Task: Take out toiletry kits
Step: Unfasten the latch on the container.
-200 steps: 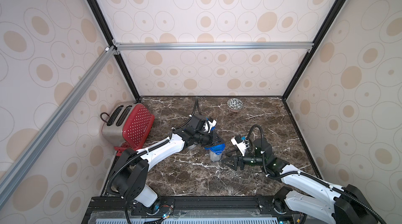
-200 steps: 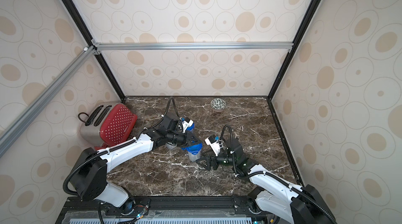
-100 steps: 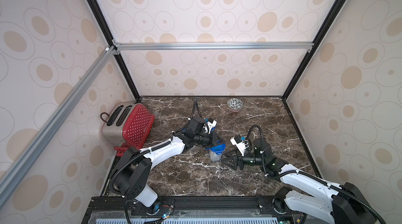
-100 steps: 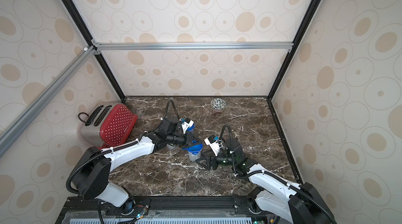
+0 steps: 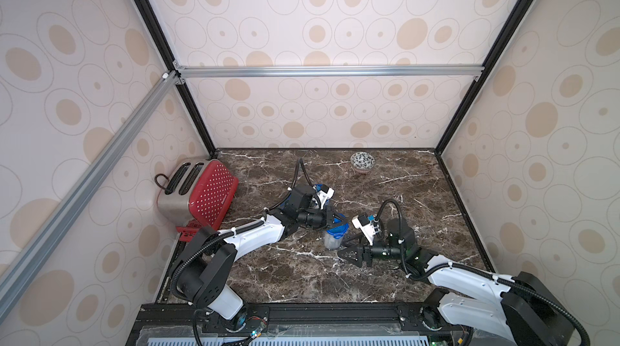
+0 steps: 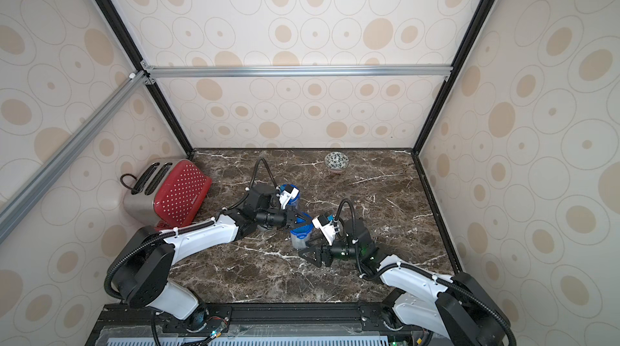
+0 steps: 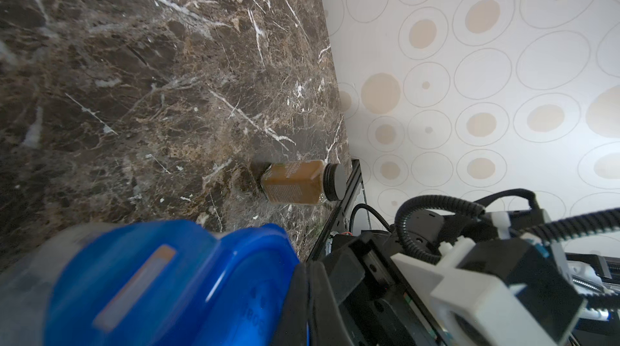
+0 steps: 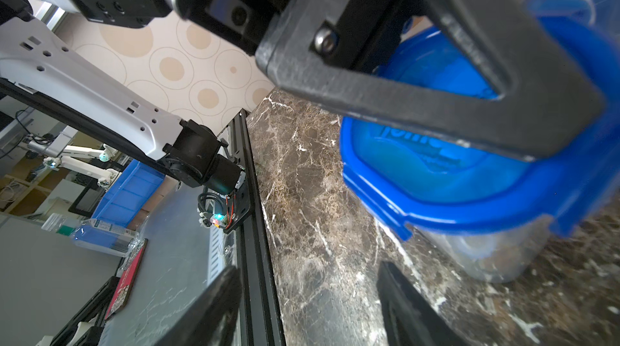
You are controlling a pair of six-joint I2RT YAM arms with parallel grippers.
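Red metal with white dots marks the toaster (image 5: 208,193), far to the left of the blue-lidded jar (image 5: 332,241), which stands upright on the table (image 5: 302,274). A second blue-lidded jar (image 6: 292,197) stands just behind and left of that jar, half hidden by the left arm's wrist. The left hand (image 5: 337,221) lies level over the jar's blue lid (image 8: 436,173) with its jaws closed together. One black finger (image 8: 436,106) rests on the lid's rim; whether a clip is pinched I cannot tell. Through the jar's clear wall shows a pale blur (image 8: 483,253), too smeared to say whether it is the toiletry kits. Just right of the jar and nearer the front, the right hand (image 5: 350,256) sits low over the table, jaws partly open with nothing between them. Well behind and right of the jar stands a patterned bowl (image 5: 362,161). A small brown jar (image 7: 292,181) with a dark cap stands upright, apart from the jar, beside the table's railed edge.
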